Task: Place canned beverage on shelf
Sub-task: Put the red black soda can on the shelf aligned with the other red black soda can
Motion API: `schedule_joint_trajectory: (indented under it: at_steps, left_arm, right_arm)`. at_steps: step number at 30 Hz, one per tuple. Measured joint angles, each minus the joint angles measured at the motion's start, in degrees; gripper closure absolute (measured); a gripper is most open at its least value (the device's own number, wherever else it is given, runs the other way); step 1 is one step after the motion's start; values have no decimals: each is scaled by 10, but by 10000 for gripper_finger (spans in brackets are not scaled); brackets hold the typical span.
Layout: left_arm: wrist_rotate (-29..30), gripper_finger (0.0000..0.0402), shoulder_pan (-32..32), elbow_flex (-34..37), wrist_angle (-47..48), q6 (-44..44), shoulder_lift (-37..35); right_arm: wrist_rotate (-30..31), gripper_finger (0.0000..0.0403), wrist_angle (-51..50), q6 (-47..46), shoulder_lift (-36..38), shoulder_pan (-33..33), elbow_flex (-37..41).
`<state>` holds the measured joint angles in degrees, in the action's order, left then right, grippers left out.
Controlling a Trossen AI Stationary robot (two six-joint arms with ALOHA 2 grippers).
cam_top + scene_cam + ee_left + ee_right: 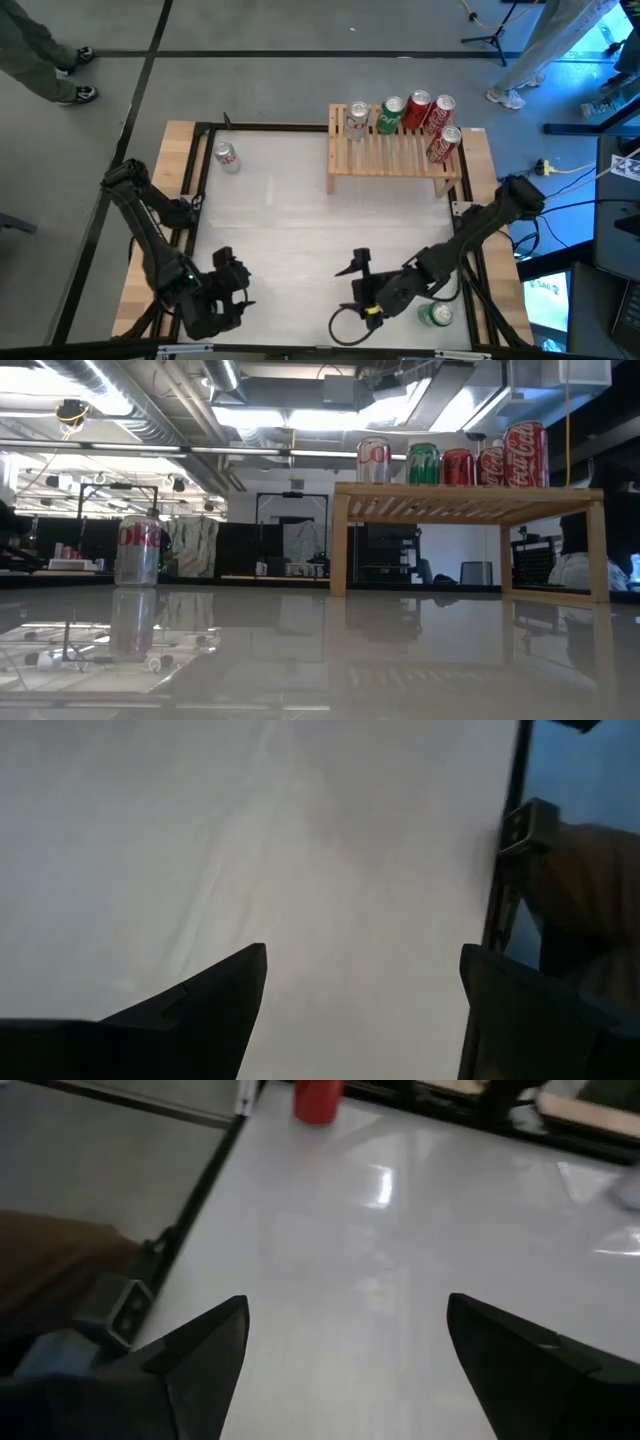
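The light-wood slatted shelf stands at the table's far right and also shows in the low view. On its top stand a silver can, a green can and three red cans. A silver can stands upright on the table at the far left. A green can stands at the near right beside my right arm. My left gripper is open and empty at the near left. My right gripper is open and empty near the front middle.
The white table top lies bare between the grippers and the shelf. A black frame and wood border run round the table. In the right wrist view a can near the table's near-left corner shows red. People's legs show beyond the table.
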<state>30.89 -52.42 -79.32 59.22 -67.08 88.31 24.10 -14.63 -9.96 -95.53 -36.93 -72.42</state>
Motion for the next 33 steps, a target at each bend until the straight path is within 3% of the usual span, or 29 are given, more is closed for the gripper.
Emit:
schedule_joint_trajectory:
  at_steps: [13, 20, 26, 33]
  left_arm:
    - [-106, 80, -54, -43, 159, -200, 0]
    - [-121, 80, -117, -43, 168, -306, 1]
    - [-120, 80, -159, -43, 162, -332, 2]
    - [-142, 65, -164, -23, 159, -346, 2]
  right_arm:
    - [-28, 68, 120, -31, -56, -18, 0]
    - [-27, 68, 158, -50, -92, -17, 0]
    - [-28, 68, 191, -52, -101, -17, 0]
    - [-42, 68, 197, -52, -101, -17, 0]
